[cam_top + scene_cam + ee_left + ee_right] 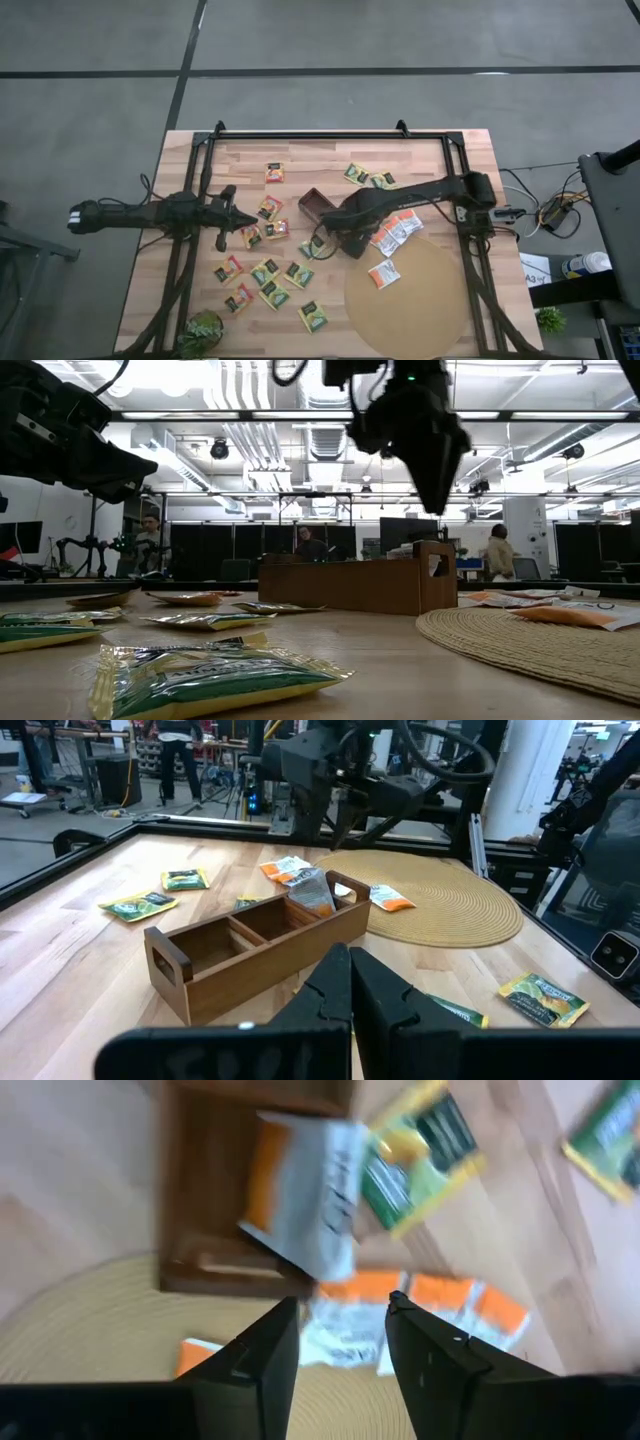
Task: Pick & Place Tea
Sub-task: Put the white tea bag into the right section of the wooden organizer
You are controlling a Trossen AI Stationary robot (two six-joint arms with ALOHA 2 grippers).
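Hovering: right gripper over box | fingers apart, empty

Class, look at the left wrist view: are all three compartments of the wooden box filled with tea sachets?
No. Only the far end compartment of the wooden box holds a sachet; the other two show bare wood.

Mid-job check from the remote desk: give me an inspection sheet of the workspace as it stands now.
Surface: wooden table, black frame along its edges.
Job's things: tea sachets scattered left of centre; white-orange ones at the round mat's edge, one on it; one sachet leaning in the brown box's end compartment.
Clutter: small plant at the near-left corner.
Grippers: left hand shut, empty, left of the box; right hand open above the box.
Cables: bundle off the right edge.
Surroundings: people beyond, in the room.
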